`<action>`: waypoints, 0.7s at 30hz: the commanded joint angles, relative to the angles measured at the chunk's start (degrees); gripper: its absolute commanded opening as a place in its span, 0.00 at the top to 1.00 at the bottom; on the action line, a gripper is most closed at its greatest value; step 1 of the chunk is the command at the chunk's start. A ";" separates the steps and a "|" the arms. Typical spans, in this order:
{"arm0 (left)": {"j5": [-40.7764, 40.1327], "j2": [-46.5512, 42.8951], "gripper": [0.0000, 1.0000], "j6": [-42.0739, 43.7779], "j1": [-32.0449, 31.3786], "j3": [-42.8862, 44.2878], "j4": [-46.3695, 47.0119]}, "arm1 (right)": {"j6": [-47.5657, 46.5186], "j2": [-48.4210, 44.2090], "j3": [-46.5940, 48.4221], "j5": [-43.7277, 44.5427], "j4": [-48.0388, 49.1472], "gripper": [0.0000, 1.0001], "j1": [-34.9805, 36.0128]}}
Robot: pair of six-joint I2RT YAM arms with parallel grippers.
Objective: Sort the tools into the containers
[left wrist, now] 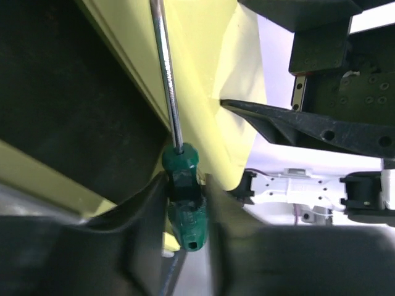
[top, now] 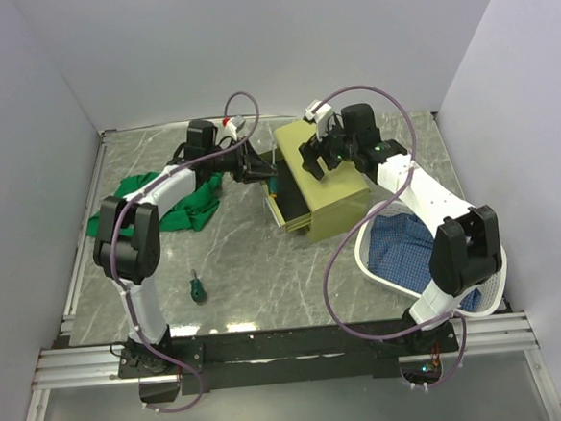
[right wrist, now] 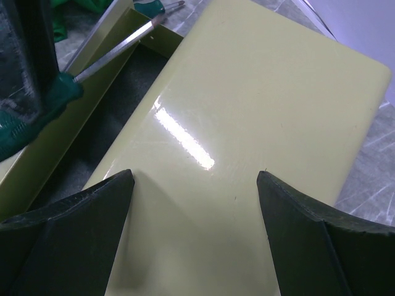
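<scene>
My left gripper (left wrist: 185,206) is shut on the green handle of a screwdriver (left wrist: 184,185), whose metal shaft reaches over the open top drawer (left wrist: 80,117) of the olive-yellow chest (top: 332,183). From above, the left gripper (top: 258,164) sits at the chest's left side, by the pulled-out drawer. My right gripper (right wrist: 194,179) hangs open just over the chest's glossy lid (right wrist: 259,111), nothing between its fingers. The held screwdriver (right wrist: 43,114) shows at that view's left edge. A second green-handled screwdriver (right wrist: 151,7) lies beyond the drawer. A small screwdriver (top: 198,291) lies on the table.
A crumpled green cloth (top: 165,204) lies left of the chest, under the left arm. A white basket (top: 502,286) holding blue checked cloth stands at the right, under the right arm. Grey walls close in the table on three sides.
</scene>
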 commanded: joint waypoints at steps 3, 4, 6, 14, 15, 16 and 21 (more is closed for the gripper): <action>2.06 -3.00 0.47 1.43 0.79 1.91 -0.42 | -0.11 2.24 -4.23 4.36 -15.18 0.11 -1.25; 2.14 -3.70 0.43 1.71 2.19 1.48 -2.34 | -0.11 2.24 -4.23 4.36 -15.18 0.11 -1.25; 2.84 -5.99 0.39 1.45 3.95 0.16 -3.41 | -0.20 2.42 -4.14 4.36 -15.18 0.11 -1.25; -3.72 -18.71 0.32 13.30 11.69 -4.76 -20.09 | -0.20 3.30 -3.62 4.01 -15.35 0.11 -1.25; -10.71 -20.65 0.31 18.79 11.69 -5.55 -27.51 | -0.20 3.47 -3.35 4.01 -15.27 0.11 -1.25; -17.39 -24.24 0.30 21.81 11.00 -6.17 -31.76 | -0.20 3.73 -3.26 3.92 -15.35 0.11 -1.25; -42.05 -29.29 0.24 42.29 6.86 -8.89 -49.01 | -0.20 4.79 -2.12 3.57 -15.61 0.11 -1.25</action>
